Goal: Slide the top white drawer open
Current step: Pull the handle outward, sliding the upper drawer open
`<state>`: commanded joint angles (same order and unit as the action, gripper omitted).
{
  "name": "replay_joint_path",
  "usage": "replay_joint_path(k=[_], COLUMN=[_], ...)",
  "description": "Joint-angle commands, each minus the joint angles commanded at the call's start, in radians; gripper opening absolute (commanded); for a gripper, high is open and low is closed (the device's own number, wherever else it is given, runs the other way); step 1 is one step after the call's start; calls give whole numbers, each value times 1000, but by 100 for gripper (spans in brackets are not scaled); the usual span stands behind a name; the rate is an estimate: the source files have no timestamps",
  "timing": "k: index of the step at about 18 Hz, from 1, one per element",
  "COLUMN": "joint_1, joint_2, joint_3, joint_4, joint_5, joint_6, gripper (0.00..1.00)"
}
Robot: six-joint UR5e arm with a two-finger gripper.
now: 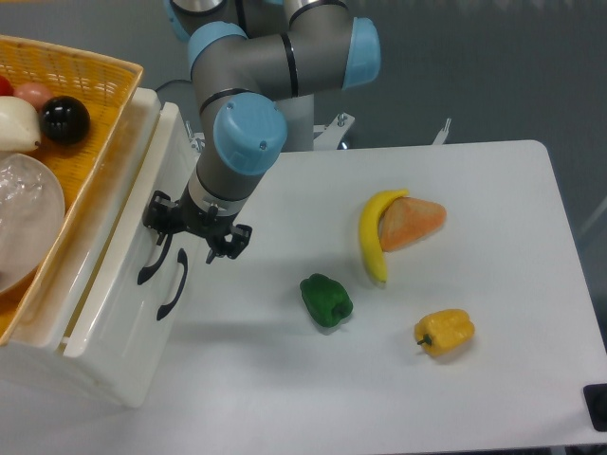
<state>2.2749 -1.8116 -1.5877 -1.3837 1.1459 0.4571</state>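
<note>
No text, label, brand, number or sign can be read anywhere in the scene. The white cabinet [114, 322] at the left, the robot arm [256, 85] and the table [493, 379] all show plain, unmarked surfaces.

The arm [256, 85] is running out of the picture at the top edge, so its base is not showing. The gripper [194, 230] is covering the upper end of the handle [150, 263] of the top white drawer [104, 275], and I cannot tell if the fingers [228, 245] are touching the handle or only hanging over it. The cabinet [85, 379] is being cut by the left edge. The yellow basket [90, 76] and the clear bowl [24, 218] inside it are also going out at the left. The banana [372, 232] is hiding one side of the orange piece [415, 220]. A dark thing [597, 406] at the right edge is too cut to name.
</note>
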Motion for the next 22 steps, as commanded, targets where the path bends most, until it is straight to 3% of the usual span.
replay_joint_path(k=[12,22], joint_1=[0,2], joint_2=[0,2], joint_3=[2,6], joint_4=[0,-2], joint_5=[0,0], joint_6=[0,5], gripper=[40,39])
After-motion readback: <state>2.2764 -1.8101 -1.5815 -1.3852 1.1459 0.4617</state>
